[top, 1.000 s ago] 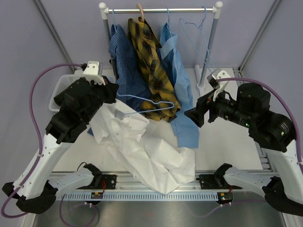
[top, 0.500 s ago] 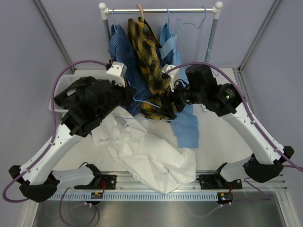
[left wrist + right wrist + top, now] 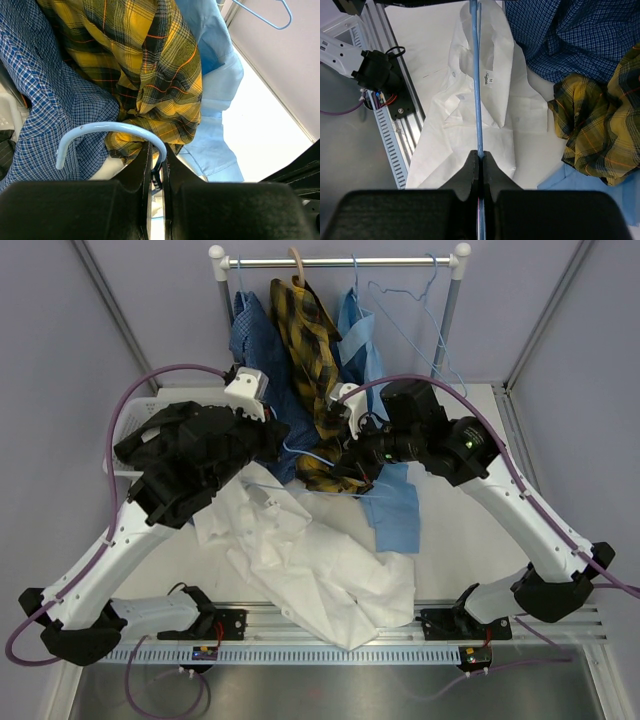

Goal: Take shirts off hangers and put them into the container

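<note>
Partly visible beneath the left arm (image 3: 190,455): the container (image 3: 135,418)

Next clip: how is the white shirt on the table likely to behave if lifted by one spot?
The white shirt lies crumpled in soft folds, so it would probably hang limp rather than keep any shape. It looks thin, so likely light. One end lies over the near rail, so trailing cloth may drag or snag there.

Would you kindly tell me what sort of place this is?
Probably a robotics lab cell: plain grey walls, an aluminium rail at the table edge, and a small clothes rail with shirts.
</note>
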Tool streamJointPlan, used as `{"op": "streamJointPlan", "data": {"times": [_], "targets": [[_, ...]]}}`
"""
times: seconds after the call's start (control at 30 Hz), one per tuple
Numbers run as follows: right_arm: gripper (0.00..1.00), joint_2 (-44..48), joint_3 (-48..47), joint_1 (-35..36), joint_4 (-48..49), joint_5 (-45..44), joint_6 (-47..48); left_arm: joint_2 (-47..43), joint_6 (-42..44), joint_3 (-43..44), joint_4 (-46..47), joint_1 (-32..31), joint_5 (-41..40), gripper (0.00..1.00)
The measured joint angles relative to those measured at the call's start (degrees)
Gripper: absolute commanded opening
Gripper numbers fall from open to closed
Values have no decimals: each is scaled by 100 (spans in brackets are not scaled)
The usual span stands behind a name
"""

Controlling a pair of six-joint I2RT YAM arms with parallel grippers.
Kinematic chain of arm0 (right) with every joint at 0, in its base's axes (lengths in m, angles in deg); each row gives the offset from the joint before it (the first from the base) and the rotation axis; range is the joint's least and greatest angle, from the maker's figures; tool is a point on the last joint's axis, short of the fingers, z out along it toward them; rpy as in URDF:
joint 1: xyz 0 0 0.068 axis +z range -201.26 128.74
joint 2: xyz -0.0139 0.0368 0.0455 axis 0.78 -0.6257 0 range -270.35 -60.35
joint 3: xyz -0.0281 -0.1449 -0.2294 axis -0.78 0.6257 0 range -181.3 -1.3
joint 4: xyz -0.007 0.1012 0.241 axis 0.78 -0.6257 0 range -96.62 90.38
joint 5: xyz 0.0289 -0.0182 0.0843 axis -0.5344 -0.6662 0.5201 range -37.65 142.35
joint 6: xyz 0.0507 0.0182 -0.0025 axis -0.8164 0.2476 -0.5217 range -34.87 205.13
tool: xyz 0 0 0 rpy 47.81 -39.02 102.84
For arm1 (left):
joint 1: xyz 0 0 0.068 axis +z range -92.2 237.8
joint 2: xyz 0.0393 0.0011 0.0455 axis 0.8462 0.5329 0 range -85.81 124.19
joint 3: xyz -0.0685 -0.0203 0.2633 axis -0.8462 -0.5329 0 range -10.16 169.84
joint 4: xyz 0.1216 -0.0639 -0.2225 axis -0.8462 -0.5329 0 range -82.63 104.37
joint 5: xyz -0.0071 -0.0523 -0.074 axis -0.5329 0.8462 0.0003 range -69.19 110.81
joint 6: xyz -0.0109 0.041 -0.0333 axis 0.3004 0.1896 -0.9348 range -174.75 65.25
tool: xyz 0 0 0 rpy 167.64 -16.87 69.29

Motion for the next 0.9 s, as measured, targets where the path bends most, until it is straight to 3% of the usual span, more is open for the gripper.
{"op": "streamJointPlan", "data": {"times": [0.03, 0.07, 0.13, 0.17, 0.23, 0.57, 0.9], "targets": [[0, 9, 17, 2, 20, -13, 0, 0, 2, 0, 0, 0, -2, 1], [0, 28, 55, 0, 48, -17, 2, -9, 0, -11, 4, 0, -2, 24], [0, 92, 168, 7, 87, -63, 7, -50, 9, -48, 4, -2, -17, 56], [0, 153, 271, 7, 79, -129, 7, -85, -7, -72, 0, -4, -35, 84], [0, 289, 476, 7, 66, -275, 2, -199, 7, -136, 2, -11, -68, 98], [0, 1311, 1499, 7, -234, -1091, -212, -1003, -35, -291, -118, -11, -2, 99], [0, 2726, 1027, 0, -1069, -2127, -688, -1574, -146, -1064, -509, 348, -643, 99]]}}
